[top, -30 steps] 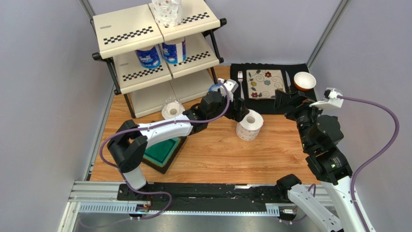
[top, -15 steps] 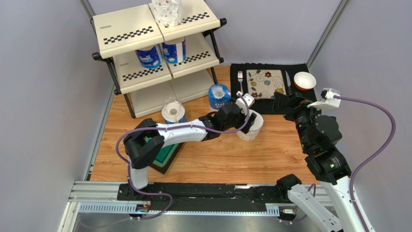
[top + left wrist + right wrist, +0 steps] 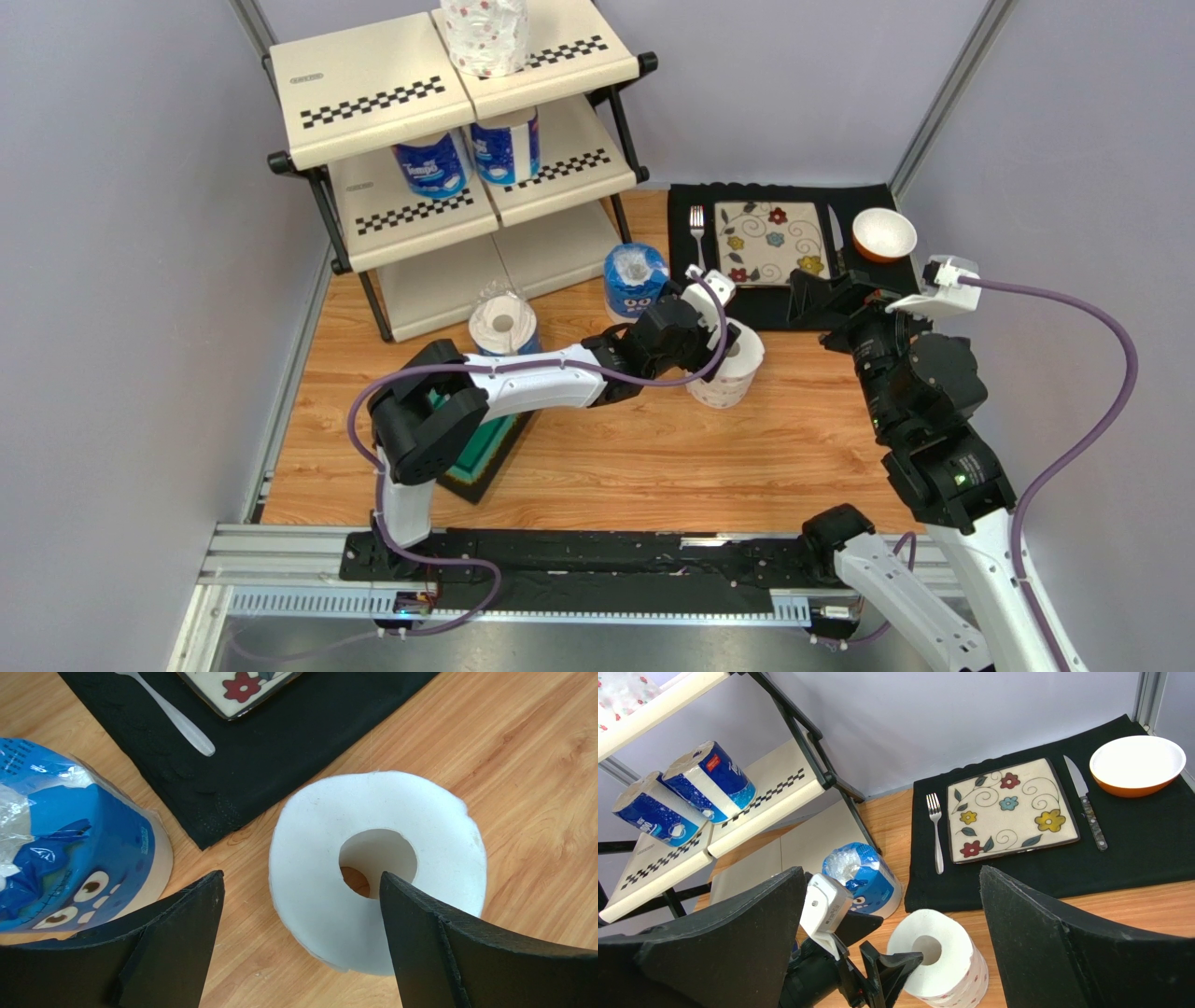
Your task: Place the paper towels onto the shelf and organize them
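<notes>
Shelf (image 3: pixel 421 154) far left: we count three rolls on it, three more on table.

Left arm (image 3: pixel 533 375) has come down towards bare white roll (image 3: pixel 730 367) by black mat (image 3: pixel 1144 847). We judge this the next pick.

Left gripper (image 3: pixel 302 882) over that roll, jaws spread wide, gripping nothing. One finger outside rim, other over paper near core; contact unclear.

Right gripper (image 3: pixel 821 297) hangs near mat, jaws wide, empty.

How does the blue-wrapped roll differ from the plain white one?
The blue-wrapped roll has blue-printed plastic covering its top; the white roll is plain on top, its core open. The white roll sits beneath the open left gripper; the blue-wrapped roll stands beside it. Both stand upright on the table.
</notes>
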